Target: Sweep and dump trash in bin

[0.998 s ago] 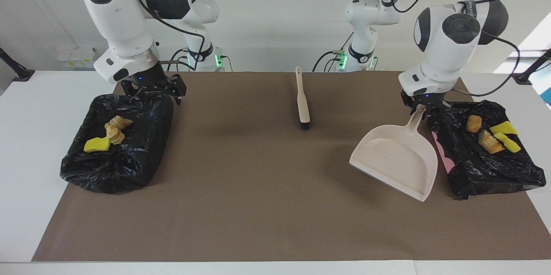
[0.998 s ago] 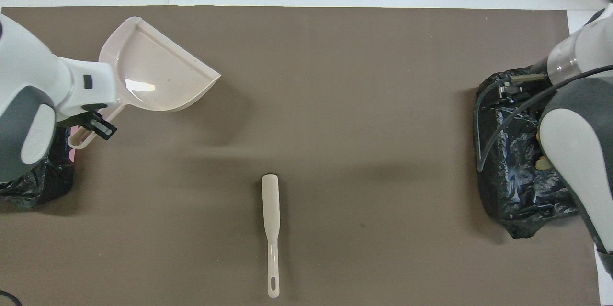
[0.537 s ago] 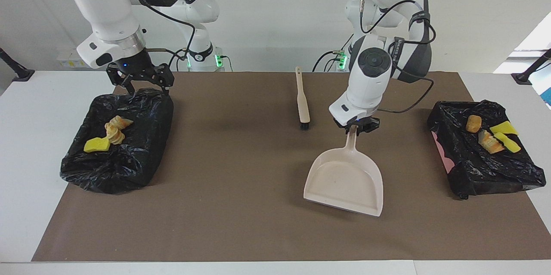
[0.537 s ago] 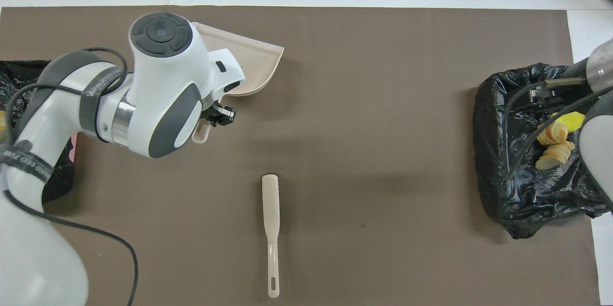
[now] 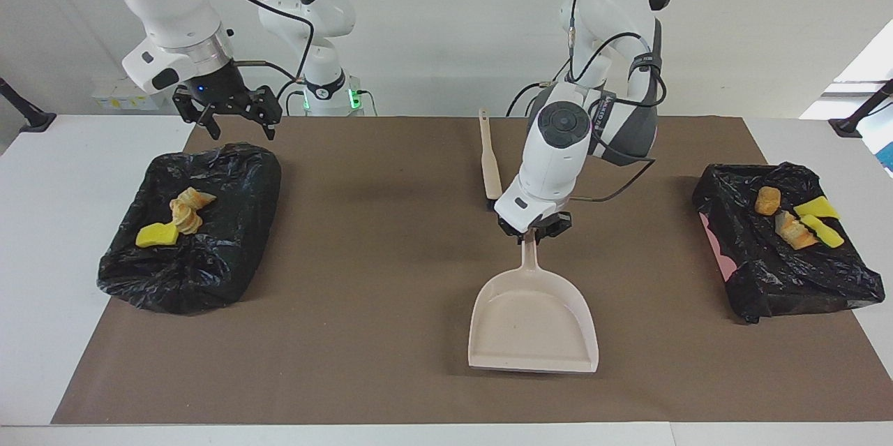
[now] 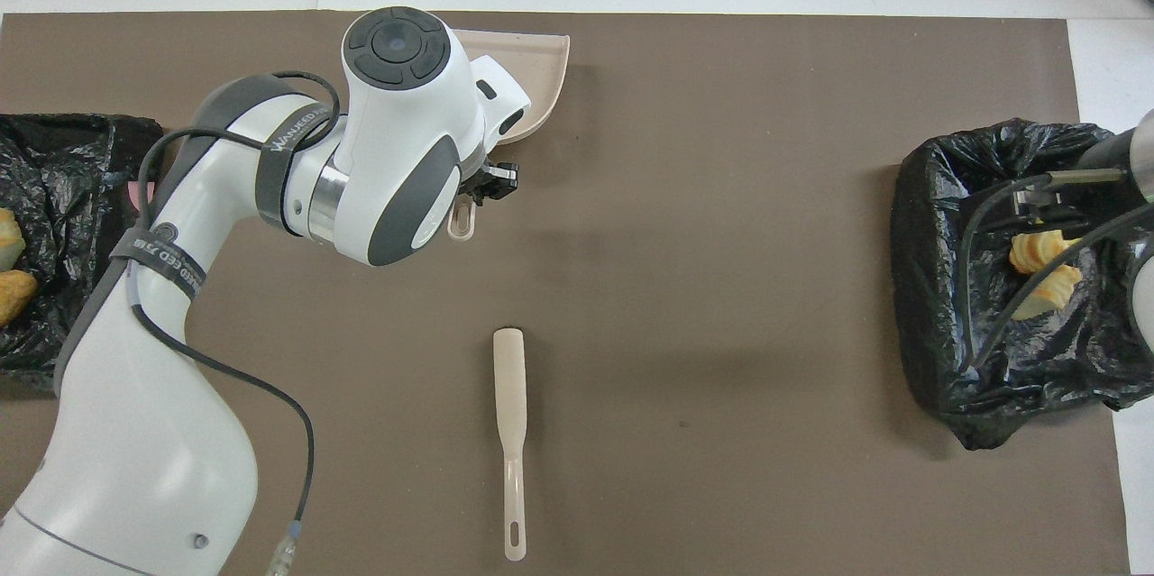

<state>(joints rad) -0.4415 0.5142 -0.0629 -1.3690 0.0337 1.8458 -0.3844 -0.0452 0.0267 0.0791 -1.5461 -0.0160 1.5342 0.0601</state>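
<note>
A: Start at the right arm's end of the table. What is there?

B: A black bag [image 5: 192,226] with trash [image 5: 176,217] lying on it: a yellow sponge piece and tan bread lumps, all bunched together. The right gripper [image 5: 227,113] hangs in the air over the bag. Its fingers are spread wide and hold nothing.

A: And in the middle?

B: A cream brush [image 5: 489,161] lies flat on the mat. Its long way runs from the robots out across the table. The dark bristle end points away from the robots. Just beside it, the left gripper [image 5: 534,232] is clamped on the handle of a cream dustpan [image 5: 533,326].

A: Which way does the dustpan point?

B: Its handle points toward the robots and tilts up into the gripper. Its wide open mouth points away from them, held above the mat. It is farther from the robots than the brush. Nothing is in it.

A: What is at the left arm's end?

B: Another black bag [image 5: 781,261], with more trash [image 5: 797,220]: a brown lump, a crusty piece and yellow sponge pieces, one with a green side. Something pink peeks out at its edge.

A: What is under everything?

B: A brown mat [image 5: 391,278] on a white table [image 5: 49,223]. A plain white wall stands at the robots' end.
</note>
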